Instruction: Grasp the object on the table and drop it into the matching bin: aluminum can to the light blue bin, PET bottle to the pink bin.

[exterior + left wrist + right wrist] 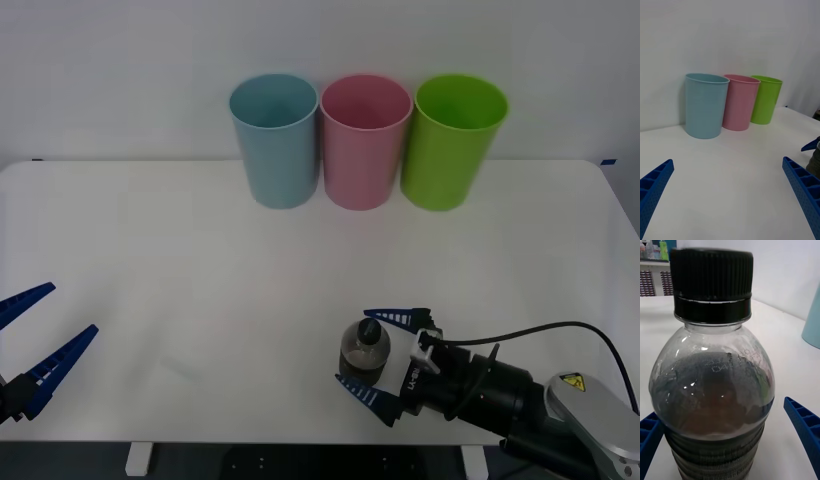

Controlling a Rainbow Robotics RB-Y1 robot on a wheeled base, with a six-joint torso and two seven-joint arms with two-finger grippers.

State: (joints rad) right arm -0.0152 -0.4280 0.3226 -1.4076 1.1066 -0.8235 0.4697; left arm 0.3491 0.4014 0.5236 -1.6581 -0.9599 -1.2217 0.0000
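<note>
White wall and a wide plain white tabletop (200, 260) with rounded corners make up the scene. At the near edge of that table, the right gripper (384, 353) lies low and reaches sideways, its blue ribbed fingers (398, 318) spread apart on either side of the small clear plastic bottle (364, 348); from the right wrist camera a gap of white table shows between one finger (805, 427) and the bottle's side (711, 390), so the jaws straddle it without yet pressing in. The bottle stands upright on the table, capped by a ridged black screw cap (712, 281) with a black ring under it. Its shoulder is clear, a dark brownish fill shows through the middle, and a dark ribbed band wraps the lower body.

Farther back from the bottle, against the wall, three tall round plastic bins stand in a close row: the pale blue bin (275, 140), the pink bin (364, 141) in the middle, and a lime green bin (452, 141). The bottle sits well apart from them, nearest in line with the pink one.

Far off to the bottle's left, the left gripper (32, 348) waits at the table's near corner with its blue fingers (801, 187) held wide.
</note>
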